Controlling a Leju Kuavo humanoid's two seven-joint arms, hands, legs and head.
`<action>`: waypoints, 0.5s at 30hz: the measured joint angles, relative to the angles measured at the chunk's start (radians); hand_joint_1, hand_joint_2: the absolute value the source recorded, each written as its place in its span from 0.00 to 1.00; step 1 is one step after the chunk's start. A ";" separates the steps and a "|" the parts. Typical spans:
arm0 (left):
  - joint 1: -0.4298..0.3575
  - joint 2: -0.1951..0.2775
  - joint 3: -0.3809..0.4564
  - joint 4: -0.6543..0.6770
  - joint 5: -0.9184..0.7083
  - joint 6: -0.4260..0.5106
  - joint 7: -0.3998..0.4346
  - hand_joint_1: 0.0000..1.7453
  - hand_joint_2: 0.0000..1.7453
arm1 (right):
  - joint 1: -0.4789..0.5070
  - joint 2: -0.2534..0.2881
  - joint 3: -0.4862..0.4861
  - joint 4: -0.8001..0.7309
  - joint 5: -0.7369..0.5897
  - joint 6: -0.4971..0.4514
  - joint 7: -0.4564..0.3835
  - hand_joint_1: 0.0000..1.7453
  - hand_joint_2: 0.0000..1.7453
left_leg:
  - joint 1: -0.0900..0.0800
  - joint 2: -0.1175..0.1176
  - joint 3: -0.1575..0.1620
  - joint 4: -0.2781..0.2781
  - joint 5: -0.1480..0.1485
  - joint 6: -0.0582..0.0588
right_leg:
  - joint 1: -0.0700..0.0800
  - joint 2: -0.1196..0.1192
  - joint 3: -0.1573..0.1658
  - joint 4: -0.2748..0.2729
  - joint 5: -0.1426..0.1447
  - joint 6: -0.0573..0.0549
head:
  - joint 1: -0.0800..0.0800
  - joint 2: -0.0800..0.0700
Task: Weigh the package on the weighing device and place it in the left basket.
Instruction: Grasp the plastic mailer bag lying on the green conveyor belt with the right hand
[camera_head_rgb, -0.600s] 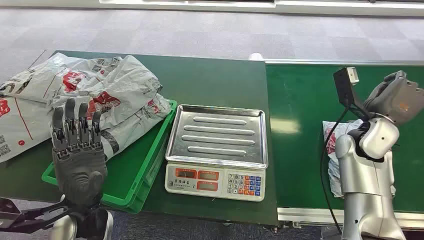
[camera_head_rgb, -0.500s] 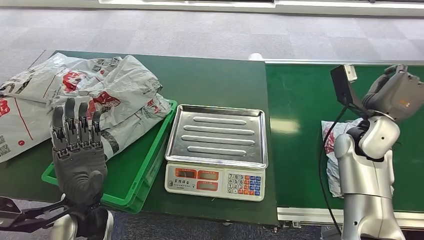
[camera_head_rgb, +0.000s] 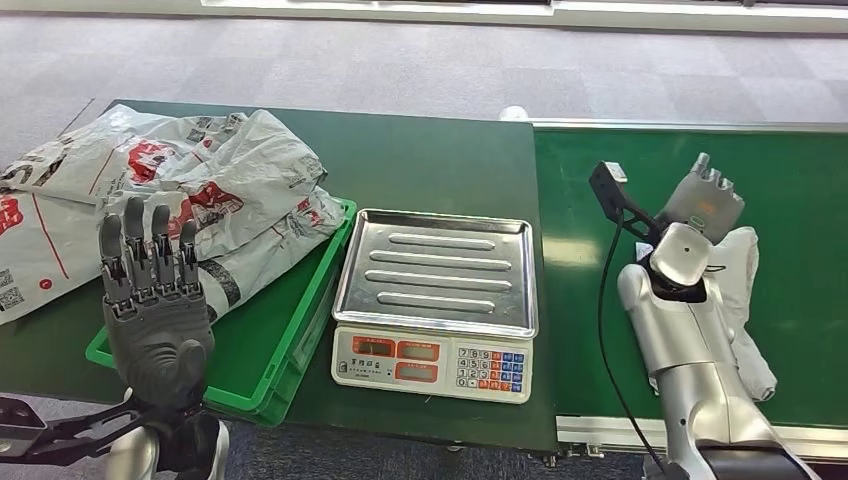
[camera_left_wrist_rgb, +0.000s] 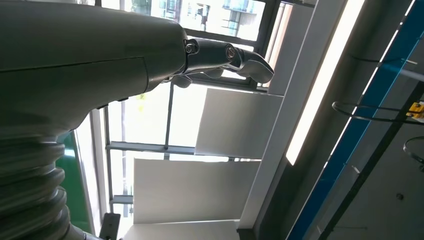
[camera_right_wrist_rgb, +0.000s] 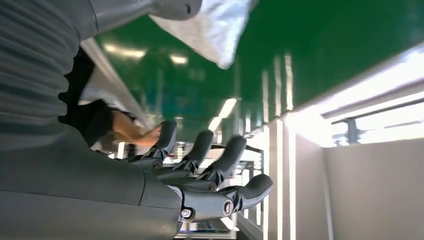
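A white plastic package (camera_head_rgb: 748, 300) lies on the green conveyor belt (camera_head_rgb: 600, 200) at the right, partly hidden under my right arm. My right hand (camera_head_rgb: 704, 198) hovers over its far end with fingers apart and holds nothing; in the right wrist view this hand (camera_right_wrist_rgb: 200, 185) is spread beside a corner of the package (camera_right_wrist_rgb: 210, 25). The scale (camera_head_rgb: 432, 362) with its bare steel pan (camera_head_rgb: 436, 270) stands in the middle. At the left, the green basket (camera_head_rgb: 285, 350) has printed bags draped over it. My left hand (camera_head_rgb: 150, 300) is raised in front of the basket, fingers straight, empty.
A heap of white bags with red print (camera_head_rgb: 170, 190) covers the left table and the basket's far side. A seam (camera_head_rgb: 531, 250) separates the table from the belt. The belt's steel front rail (camera_head_rgb: 600, 428) runs along the near edge.
My right arm has swung left and lowered over the package, and the hand has turned and come down. The package's right side now shows beside the arm. The left hand barely moved.
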 joint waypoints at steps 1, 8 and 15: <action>0.002 0.000 0.000 0.000 0.002 0.003 -0.001 0.00 1.00 | -0.013 -0.020 0.001 0.077 -0.002 -0.004 0.028 0.00 1.00 | 0.000 -0.002 0.000 0.000 0.000 0.000 | 0.000 -0.002 0.000 0.000 0.000 0.001 | 0.000 0.000; 0.019 0.001 0.002 0.002 0.006 0.004 0.000 0.00 1.00 | -0.035 -0.152 -0.097 0.429 -0.028 0.003 0.033 0.00 1.00 | -0.002 -0.006 -0.002 0.001 -0.001 0.002 | -0.002 -0.005 0.000 0.000 -0.001 0.002 | 0.000 0.000; -0.010 0.000 0.001 0.026 -0.005 0.014 0.003 0.00 1.00 | -0.049 -0.193 -0.144 0.576 -0.017 0.160 0.021 0.00 1.00 | -0.002 -0.004 -0.002 0.001 -0.001 0.002 | -0.001 -0.003 -0.001 0.000 -0.001 0.002 | 0.000 0.000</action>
